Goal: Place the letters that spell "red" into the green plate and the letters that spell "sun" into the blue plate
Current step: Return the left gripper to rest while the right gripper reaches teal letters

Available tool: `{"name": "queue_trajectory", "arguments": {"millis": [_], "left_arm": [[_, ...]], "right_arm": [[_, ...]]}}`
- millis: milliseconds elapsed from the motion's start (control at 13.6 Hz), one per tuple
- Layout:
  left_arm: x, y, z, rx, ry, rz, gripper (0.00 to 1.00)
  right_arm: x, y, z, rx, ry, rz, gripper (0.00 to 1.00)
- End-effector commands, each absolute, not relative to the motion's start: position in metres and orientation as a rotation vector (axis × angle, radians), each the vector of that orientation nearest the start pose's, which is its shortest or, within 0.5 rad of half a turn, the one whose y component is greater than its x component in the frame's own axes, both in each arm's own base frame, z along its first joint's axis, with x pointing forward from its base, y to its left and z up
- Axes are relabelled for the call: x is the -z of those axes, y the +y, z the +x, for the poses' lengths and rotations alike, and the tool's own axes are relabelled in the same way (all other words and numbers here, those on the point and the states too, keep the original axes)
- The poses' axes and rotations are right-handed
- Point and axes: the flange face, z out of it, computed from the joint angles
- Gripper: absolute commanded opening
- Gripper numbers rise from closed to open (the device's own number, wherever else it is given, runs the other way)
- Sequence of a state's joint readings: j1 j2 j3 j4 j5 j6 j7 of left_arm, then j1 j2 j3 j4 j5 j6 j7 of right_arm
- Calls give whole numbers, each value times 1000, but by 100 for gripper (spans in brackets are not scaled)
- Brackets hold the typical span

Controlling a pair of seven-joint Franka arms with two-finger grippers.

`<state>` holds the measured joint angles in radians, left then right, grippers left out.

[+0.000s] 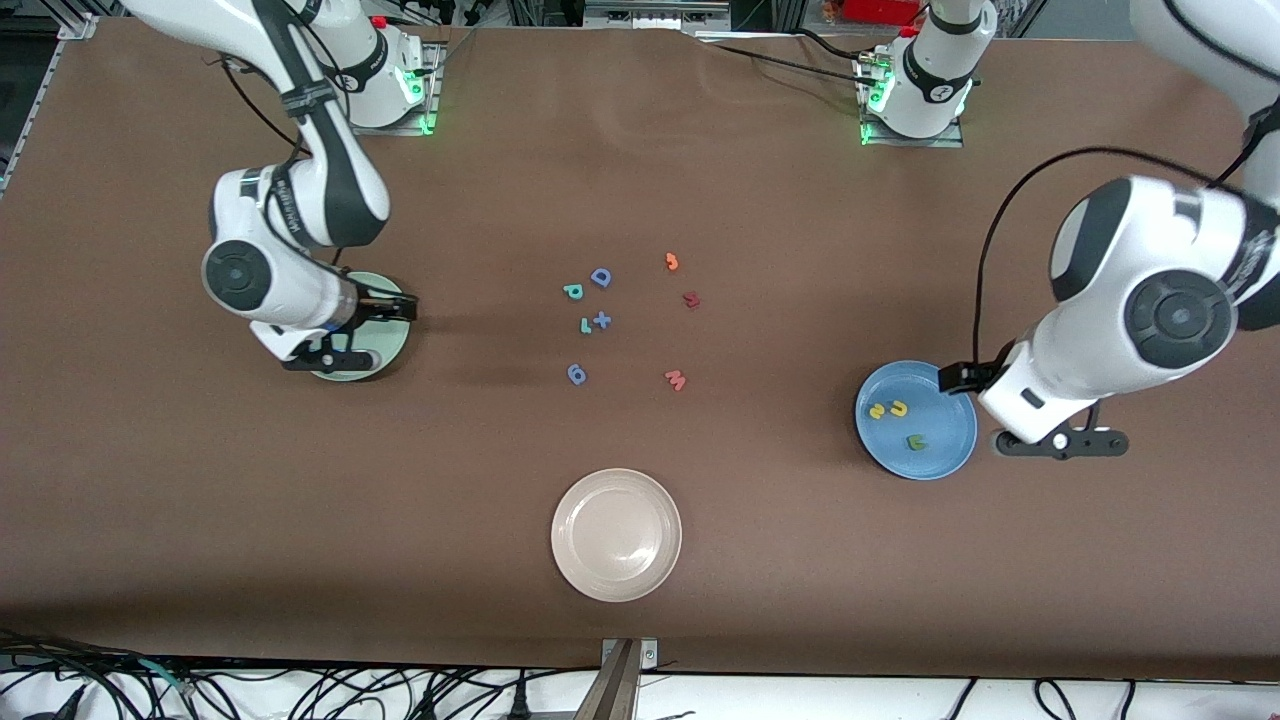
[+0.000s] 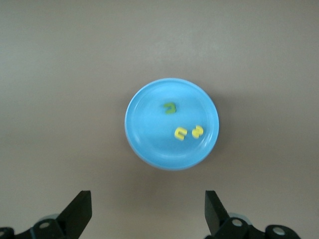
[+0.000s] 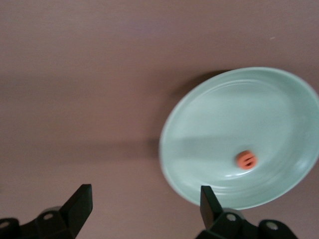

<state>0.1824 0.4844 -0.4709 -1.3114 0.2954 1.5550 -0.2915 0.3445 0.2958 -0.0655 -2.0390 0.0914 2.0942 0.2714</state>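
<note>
Closest to the front camera there's a round beige-white plate (image 1: pixel 616 549) sitting on the brown worktop (image 1: pixel 200 520) with nothing in it. A bit farther up, toward the left arm's end, is the round medium-blue plate (image 1: pixel 950 455), and it's got all three "sun" pieces in it: the yellow foam "s" (image 1: pixel 877 410), the yellow foam "u" (image 1: pixel 899 407) and the little green foam "n" (image 1: pixel 916 441). The left hand (image 1: pixel 1060 442) hangs just beside that plate's rim, over bare worktop, with its fingers (image 2: pixel 79 211) spread wide and holding nothing. Toward the right arm's end, the pale mint-green plate (image 1: pixel 395 350) is mostly covered by the arm in the front view, but the right wrist view shows the small orange foam "e" (image 3: pixel 246 159) lying inside it. The right hand (image 1: pixel 335 358) is over that plate's edge, fingers (image 3: pixel 79 201) also wide apart and empty. In the middle of the worktop the loose stuff is scattered: a blue "6"-looking piece (image 1: pixel 577 374) and a red "w" (image 1: pixel 676 379) nearest, then the thin teal "L" (image 1: pixel 586 325) just beside a blue plus sign (image 1: pixel 602 320), then the teal "p"-shaped letter (image 1: pixel 573 291), a dark red piece (image 1: pixel 691 299) and the blue capital "D" (image 1: pixel 601 277), and farthest the orange hook-shaped piece (image 1: pixel 672 262).
</note>
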Motion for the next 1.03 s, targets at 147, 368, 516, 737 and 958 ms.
{"name": "queue_trajectory", "arguments": {"millis": [147, 368, 516, 737, 958], "left_arm": [[-538, -83, 646, -197, 197, -3033, 100], [-569, -60, 626, -161, 218, -3135, 100], [-583, -47, 613, -57, 267, -3165, 100], [-601, -45, 568, 63, 241, -3140, 100], [-596, -49, 567, 39, 250, -3143, 100]], "right_arm": [[-283, 259, 515, -392, 361, -3105, 95], [-274, 301, 495, -400, 574, -3081, 95], [-262, 329, 479, -416, 698, -3059, 96], [-241, 362, 461, -418, 876, -3004, 96], [-217, 387, 445, -411, 973, -2975, 97]]}}
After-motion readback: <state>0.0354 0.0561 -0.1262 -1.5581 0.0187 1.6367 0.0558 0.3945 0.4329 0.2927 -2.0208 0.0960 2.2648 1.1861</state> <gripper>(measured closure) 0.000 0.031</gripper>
